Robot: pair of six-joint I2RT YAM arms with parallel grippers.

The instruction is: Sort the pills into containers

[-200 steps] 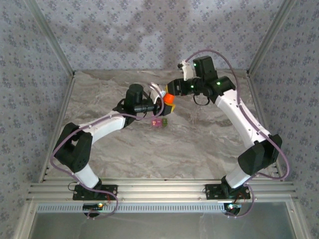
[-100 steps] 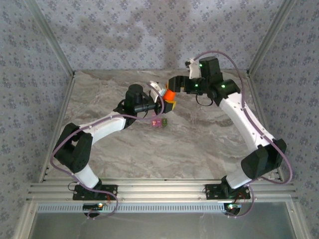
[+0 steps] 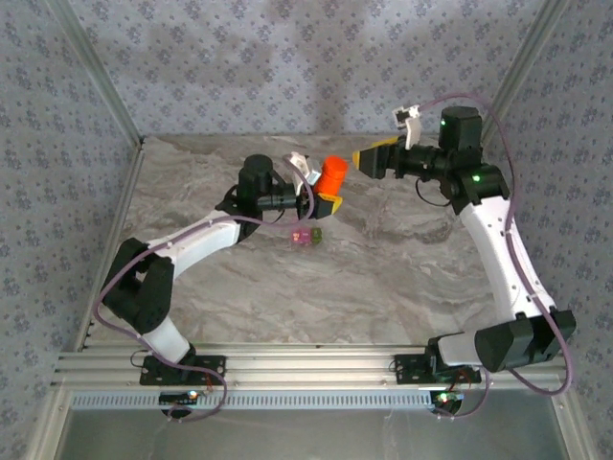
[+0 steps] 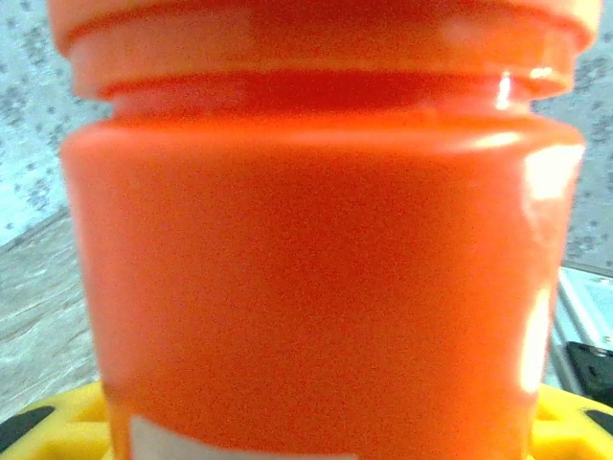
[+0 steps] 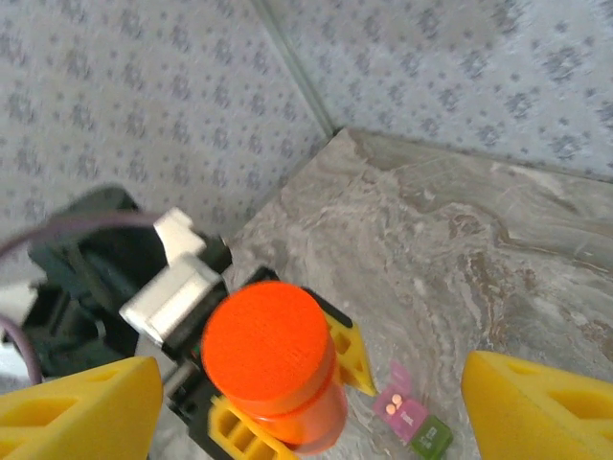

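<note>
Leftmost, the left hand (image 3: 322,186) stays clamped on the orange bottle (image 3: 333,175), its yellow fingers (image 4: 57,422) pressed to either side of the body low down, the bottle raised off the worktop (image 3: 383,278) and tilted somewhat. The round cap (image 5: 265,333) is on the neck. Just on the near side of the bottle, the containers (image 3: 306,236) sit on the marble apart from both hands: the pink compartment (image 5: 402,413) with what look like two small pale dots in it, the green one (image 5: 434,439) joined beside it.

Further right is the change. A moment ago the right hand (image 3: 365,159) was up against the cap; it has now drawn back toward the right wall, well apart from the bottle, its yellow fingers (image 5: 77,407) spread wide with nothing between them.

My reading is that the cap may have been loosened but not lifted off, so the bottle is not yet open and no pills can be tipped out until the right hand returns to it.
</note>
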